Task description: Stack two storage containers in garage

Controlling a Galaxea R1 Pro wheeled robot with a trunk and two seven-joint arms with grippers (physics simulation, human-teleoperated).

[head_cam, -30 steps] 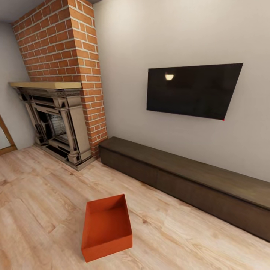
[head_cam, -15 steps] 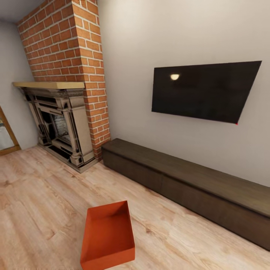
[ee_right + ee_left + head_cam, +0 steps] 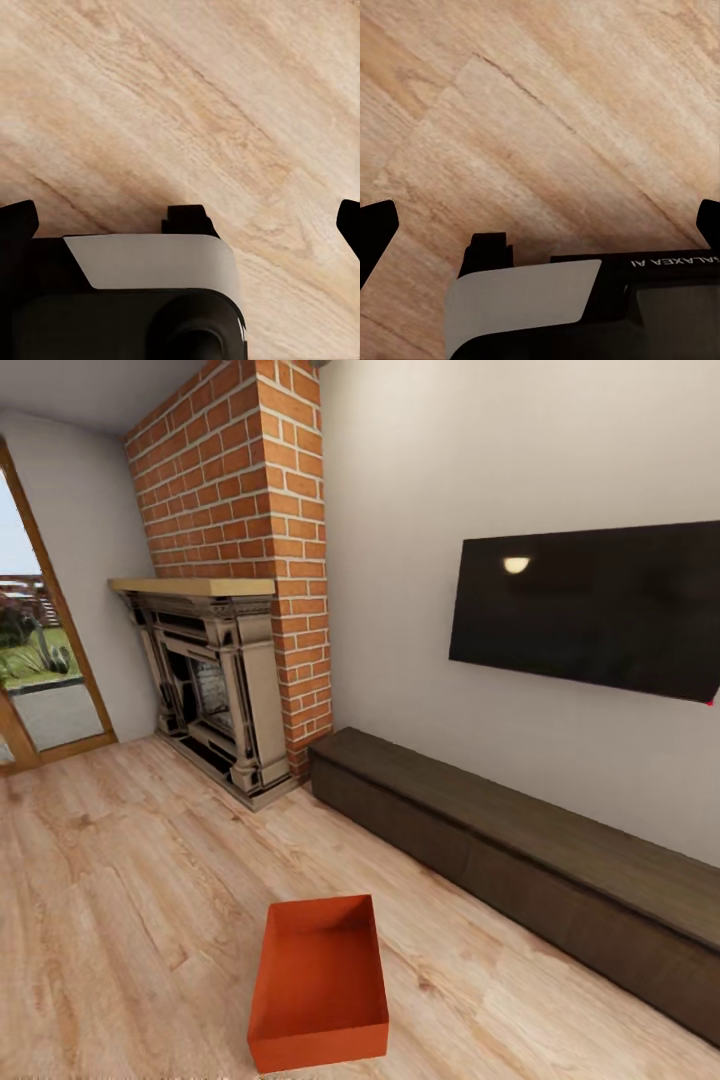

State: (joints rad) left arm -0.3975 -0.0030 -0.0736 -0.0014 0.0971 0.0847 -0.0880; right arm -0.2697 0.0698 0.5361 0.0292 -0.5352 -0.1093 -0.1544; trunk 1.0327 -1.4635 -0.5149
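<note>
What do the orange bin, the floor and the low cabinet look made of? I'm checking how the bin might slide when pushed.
The storage container looks like thin matte plastic: uniform orange-red, no gloss, slim flared walls, though that is a guess. The floor reads as light wood planks with visible grain and seams, smooth finish. The low cabinet appears to be dark stained wood with faint grain.

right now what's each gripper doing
Left gripper: open, holding nothing, over wood floor.
Right gripper: open, holding nothing.

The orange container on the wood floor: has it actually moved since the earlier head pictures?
No. The orange container keeps its spot relative to the low dark cabinet and fireplace; the whole view shifted together, so the camera moved.
</note>
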